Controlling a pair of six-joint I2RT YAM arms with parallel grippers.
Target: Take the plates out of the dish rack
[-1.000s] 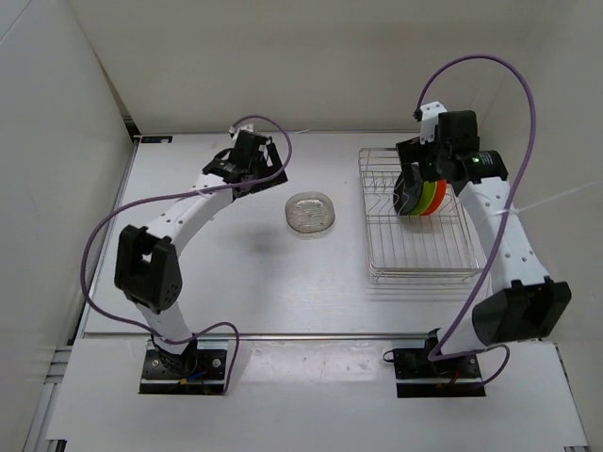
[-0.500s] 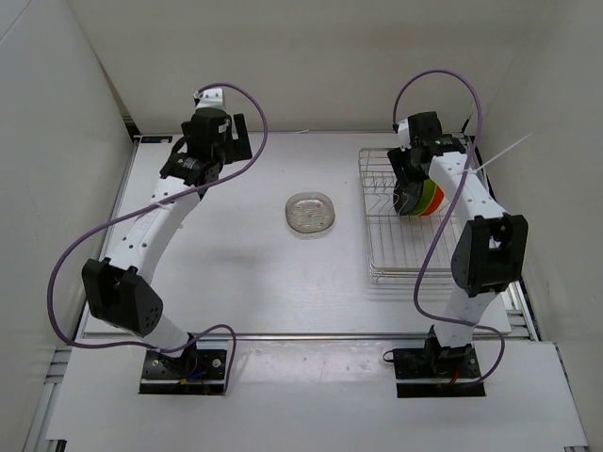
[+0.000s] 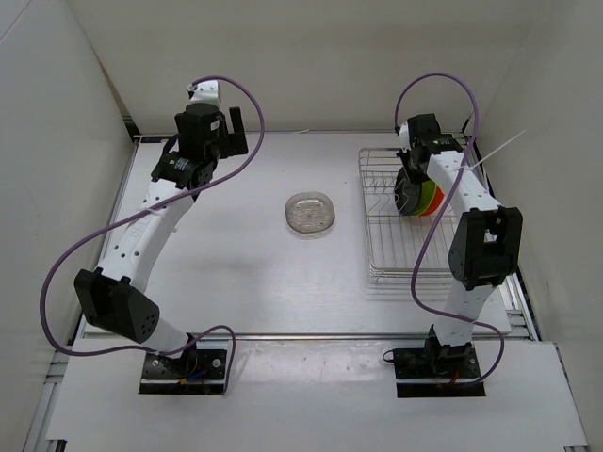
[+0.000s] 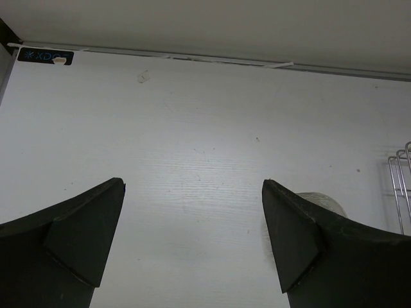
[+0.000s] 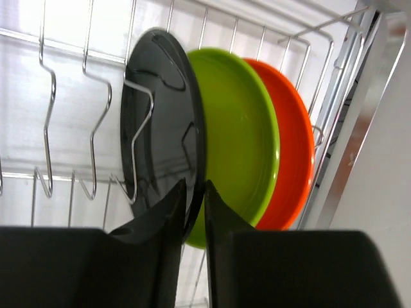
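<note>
In the dish rack (image 3: 419, 275) (image 5: 64, 122) three plates stand on edge side by side: black (image 5: 160, 109), lime green (image 5: 241, 135) and orange (image 5: 294, 141). My right gripper (image 5: 194, 189) (image 3: 412, 177) reaches down from above, and its jaws pinch the rim of the black plate (image 3: 406, 196), one finger on each face. A clear plate (image 3: 310, 213) lies flat on the table left of the rack. My left gripper (image 4: 192, 185) (image 3: 234, 130) hangs wide open over the back left of the table with nothing between its fingers. The clear plate's edge (image 4: 321, 200) peeks out behind its right finger.
The rack's wire dividers (image 5: 138, 141) stand right beside the black plate. White walls close in the table at the back, left and right. The right wall runs close along the rack (image 4: 399, 186). Purple cables loop above both arms.
My right gripper's jaws have closed from wide open onto the black plate's rim. The left arm has swung back and to the left, away from the clear plate.
</note>
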